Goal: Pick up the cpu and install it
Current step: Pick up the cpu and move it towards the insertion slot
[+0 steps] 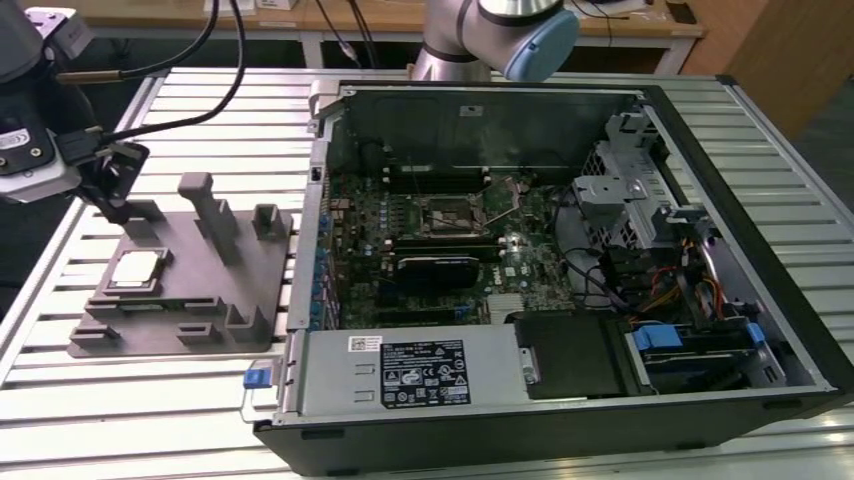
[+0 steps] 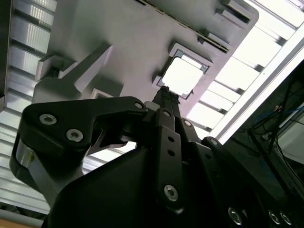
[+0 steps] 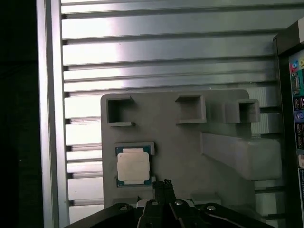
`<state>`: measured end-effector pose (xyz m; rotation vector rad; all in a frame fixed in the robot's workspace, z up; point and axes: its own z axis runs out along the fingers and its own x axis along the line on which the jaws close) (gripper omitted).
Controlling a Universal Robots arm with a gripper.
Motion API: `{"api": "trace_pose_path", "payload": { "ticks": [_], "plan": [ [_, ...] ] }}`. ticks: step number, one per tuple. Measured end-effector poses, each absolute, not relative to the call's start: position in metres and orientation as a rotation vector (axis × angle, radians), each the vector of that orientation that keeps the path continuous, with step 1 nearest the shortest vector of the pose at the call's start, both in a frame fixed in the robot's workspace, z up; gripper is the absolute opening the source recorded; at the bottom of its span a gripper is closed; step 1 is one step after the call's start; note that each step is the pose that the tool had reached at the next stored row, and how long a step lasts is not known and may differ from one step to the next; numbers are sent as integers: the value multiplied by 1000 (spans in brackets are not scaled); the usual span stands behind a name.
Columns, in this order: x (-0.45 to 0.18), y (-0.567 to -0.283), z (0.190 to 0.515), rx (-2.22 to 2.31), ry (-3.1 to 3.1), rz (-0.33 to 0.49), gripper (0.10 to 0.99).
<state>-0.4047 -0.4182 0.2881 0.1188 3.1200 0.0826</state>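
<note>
The cpu (image 1: 138, 270) is a small silvery-white square chip lying flat in a recess of the grey plastic tray (image 1: 200, 300), on the exterior view's left. Both wrist views show the cpu (image 3: 133, 166) (image 2: 182, 76) just beyond the fingertips. My gripper (image 1: 114, 205) hangs over the tray's far left corner, a little above and behind the cpu, not touching it. In the first wrist view my gripper (image 3: 164, 183) has its two thin black fingers pressed together with nothing between them; the second wrist view shows my gripper (image 2: 164, 91) the same way.
An open computer case (image 1: 747, 130) lies on its side to the exterior view's right of the tray, with the motherboard's socket (image 1: 445, 210) near its middle. Upright posts (image 1: 203, 210) rise from the tray between the cpu and the case. A slatted metal table (image 1: 134, 420) carries everything.
</note>
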Motion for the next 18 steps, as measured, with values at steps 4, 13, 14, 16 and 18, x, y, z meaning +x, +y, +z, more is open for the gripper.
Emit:
{"api": "trace_pose_path", "payload": {
  "ticks": [4, 13, 14, 16, 18],
  "plan": [
    [-405, -418, 282, 119, 3120, 83, 106],
    [-405, -418, 275, 119, 3120, 82, 106],
    [-405, -418, 274, 119, 3120, 82, 106],
    [-405, -418, 272, 119, 3120, 81, 106],
    [-405, -418, 269, 119, 3120, 80, 106]
  ]
}}
